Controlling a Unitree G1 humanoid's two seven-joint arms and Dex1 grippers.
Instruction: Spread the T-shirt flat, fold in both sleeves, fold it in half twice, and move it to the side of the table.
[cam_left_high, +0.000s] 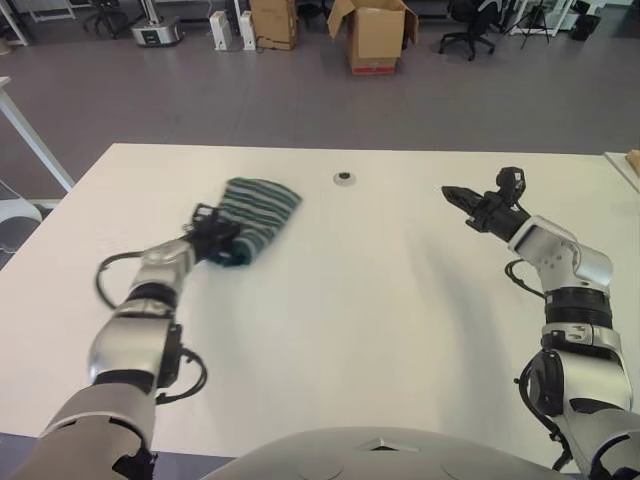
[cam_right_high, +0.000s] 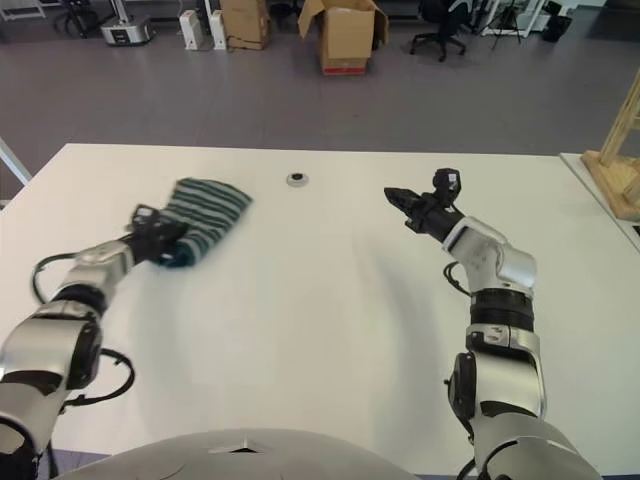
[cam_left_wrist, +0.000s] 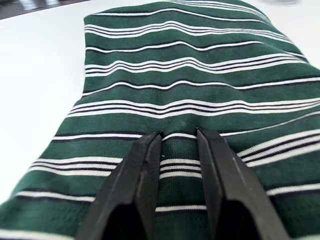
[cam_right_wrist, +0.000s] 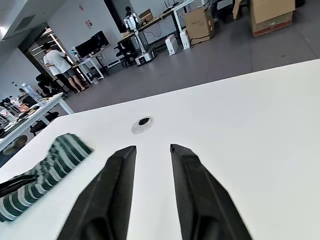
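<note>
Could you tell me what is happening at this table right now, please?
The robot is working on a green striped T-shirt, which lies folded into a compact bundle toward the left side of the white table. Its left claw is closed on the near end of the cloth. The right claw hangs open and empty above the table's right side, well away from the shirt.

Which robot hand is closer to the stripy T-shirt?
Left. The left gripper is right on the T-shirt, at its near end; the right gripper hovers far off across the table.
</note>
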